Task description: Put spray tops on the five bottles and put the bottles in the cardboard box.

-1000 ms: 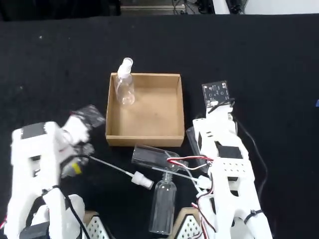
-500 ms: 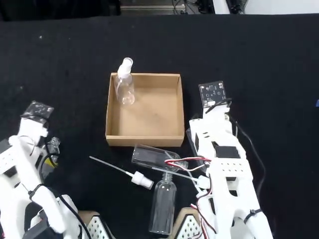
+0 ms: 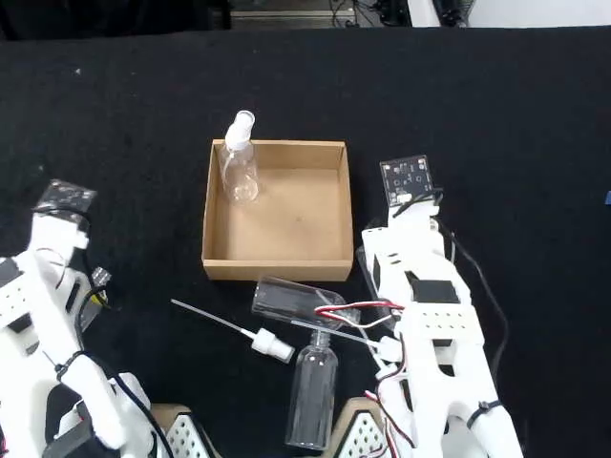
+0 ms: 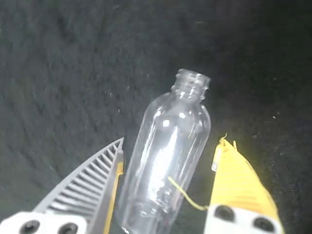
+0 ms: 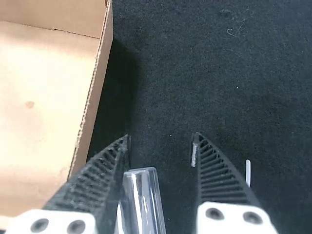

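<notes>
My left gripper (image 4: 170,142) stands open around a bottle (image 4: 165,163), long axis running outward, open neck leading; my right gripper (image 5: 161,139) stands spread.

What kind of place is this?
Probably a robot lab workbench: a white left arm and right arm at a black-covered table, a cardboard box, and the left gripper open around a clear bottle.
</notes>
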You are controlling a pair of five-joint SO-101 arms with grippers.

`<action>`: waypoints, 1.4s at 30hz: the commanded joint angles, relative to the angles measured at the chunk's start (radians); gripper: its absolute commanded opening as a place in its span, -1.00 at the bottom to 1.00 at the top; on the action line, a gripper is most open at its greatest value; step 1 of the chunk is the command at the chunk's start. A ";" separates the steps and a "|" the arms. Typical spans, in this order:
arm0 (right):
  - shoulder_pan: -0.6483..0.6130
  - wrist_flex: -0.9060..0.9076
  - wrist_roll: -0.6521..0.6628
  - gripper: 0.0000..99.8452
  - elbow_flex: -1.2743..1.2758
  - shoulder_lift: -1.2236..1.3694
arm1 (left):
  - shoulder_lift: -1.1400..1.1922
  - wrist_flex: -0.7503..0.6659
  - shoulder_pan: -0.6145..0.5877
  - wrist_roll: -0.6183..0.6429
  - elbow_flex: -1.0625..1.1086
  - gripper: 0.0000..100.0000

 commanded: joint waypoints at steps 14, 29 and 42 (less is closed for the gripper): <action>-0.014 0.005 -0.003 -0.64 -0.012 -0.038 | 0.265 -0.100 0.028 -0.201 -0.087 -0.47; -0.011 0.005 -0.003 -0.64 -0.015 -0.038 | 0.368 -0.101 -0.042 -0.203 -0.139 -0.86; -0.015 0.005 -0.003 -0.64 -0.015 -0.038 | 0.456 -0.181 -0.404 0.282 -0.286 -0.83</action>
